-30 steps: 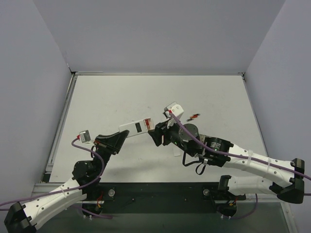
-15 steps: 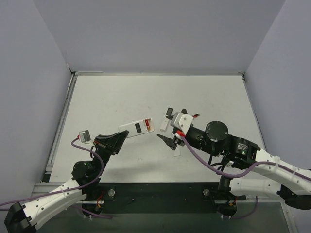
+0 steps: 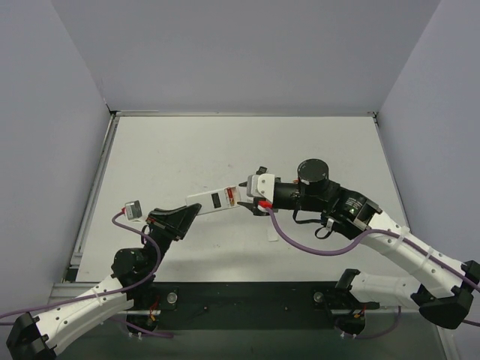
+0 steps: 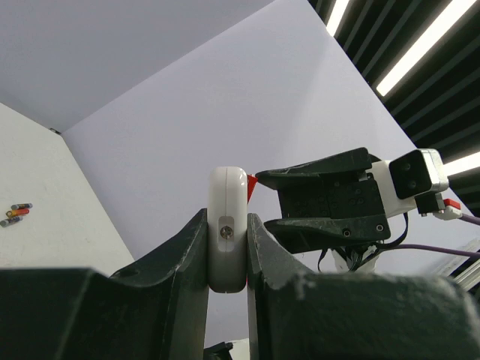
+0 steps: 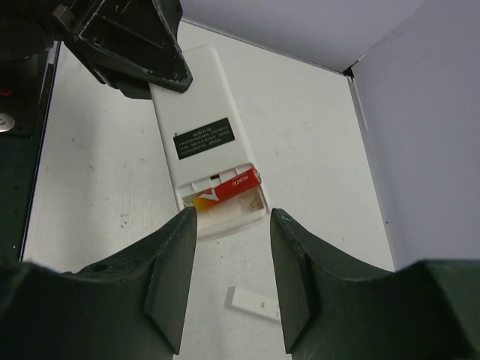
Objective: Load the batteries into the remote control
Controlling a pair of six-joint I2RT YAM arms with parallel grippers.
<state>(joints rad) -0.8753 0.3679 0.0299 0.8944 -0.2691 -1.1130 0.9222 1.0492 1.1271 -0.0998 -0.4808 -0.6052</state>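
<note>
Two arms meet at the remote (image 3: pixel 214 199), which is held off the table (image 3: pixel 165 150) by one end. The left gripper (image 3: pixel 189 212) has that end. In the left wrist view its fingers (image 4: pixel 187 270) are pressed against both broad faces of the remote, which shows edge-on between them.

At the remote's other end is the right gripper (image 3: pixel 247 196). Its fingers (image 5: pixel 169 277) are spread apart, one on each side of that end. Whether the tips touch the casing is hard to tell from this angle.

The remote's white back faces the right wrist camera, with a dark label (image 5: pixel 204 138) near its middle. Beyond the label, at the end by the right gripper, the battery bay lies open. A red battery (image 5: pixel 235 184) sits in it, slightly askew across the remote's width. A yellow and red patch beside it may be a second one, but the view is poor.

More batteries (image 4: pixel 16 214) lie together on the table, well apart from the remote. A small white piece (image 5: pixel 255 304) lies flat on the table below the remote's open end.
</note>
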